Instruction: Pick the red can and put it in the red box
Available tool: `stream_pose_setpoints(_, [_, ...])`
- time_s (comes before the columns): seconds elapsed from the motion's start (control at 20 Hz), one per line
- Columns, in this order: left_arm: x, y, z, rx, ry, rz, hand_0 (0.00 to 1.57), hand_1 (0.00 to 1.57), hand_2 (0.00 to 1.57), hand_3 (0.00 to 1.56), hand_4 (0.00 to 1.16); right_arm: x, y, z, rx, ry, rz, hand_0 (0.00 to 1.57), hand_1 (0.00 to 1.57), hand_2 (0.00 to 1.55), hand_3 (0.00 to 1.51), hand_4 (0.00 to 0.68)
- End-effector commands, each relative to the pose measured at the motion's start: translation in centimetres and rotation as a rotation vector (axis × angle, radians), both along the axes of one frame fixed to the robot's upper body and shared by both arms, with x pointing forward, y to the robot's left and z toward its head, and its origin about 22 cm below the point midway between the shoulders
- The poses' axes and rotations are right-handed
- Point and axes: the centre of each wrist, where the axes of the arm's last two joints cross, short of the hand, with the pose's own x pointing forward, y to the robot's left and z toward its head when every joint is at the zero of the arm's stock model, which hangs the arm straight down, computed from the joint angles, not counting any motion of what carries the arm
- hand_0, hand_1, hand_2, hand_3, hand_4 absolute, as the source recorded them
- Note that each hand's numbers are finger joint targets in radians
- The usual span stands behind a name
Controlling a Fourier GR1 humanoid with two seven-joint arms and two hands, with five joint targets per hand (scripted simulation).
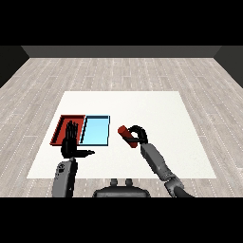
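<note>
- Right hand (138,134) curled round the tilted red can (126,135), beside the blue tray (95,131).
- Left hand (71,142) released, over the red tray (61,129).
- Advice: carry the can over the blue tray toward the tabletop (142,104)'s left edge before lowering it.

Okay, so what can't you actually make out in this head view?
- Red tray: its near right part lies behind the left hand.
- Red can: the right hand curls round it and covers part of it.
- Whether the can rests on the table or is lifted: cannot tell.

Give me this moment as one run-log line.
right hand: curled round red can | red can: right of light blue tray | left hand: open, over red tray
</note>
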Motion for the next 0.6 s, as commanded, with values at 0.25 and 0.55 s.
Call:
stream_pose_setpoints(0.25, [-0.7, 1.1, -1.6, -0.007, 0.007, -0.005, 0.0, 0.0, 0.0, 0.0, 0.0, 0.6, -0.3, -1.1, -0.059, 0.036, -0.009, 1.53, 1.53, 1.47, 1.41, 0.546])
stream_pose_setpoints(0.55, [-1.5, 0.4, -0.7, -0.011, -0.009, -0.009, 0.0, 0.0, 0.0, 0.0, 0.0, -0.2, 1.0, 1.0, -0.074, -0.005, -0.015, 1.55, 1.55, 1.47, 1.41, 0.558])
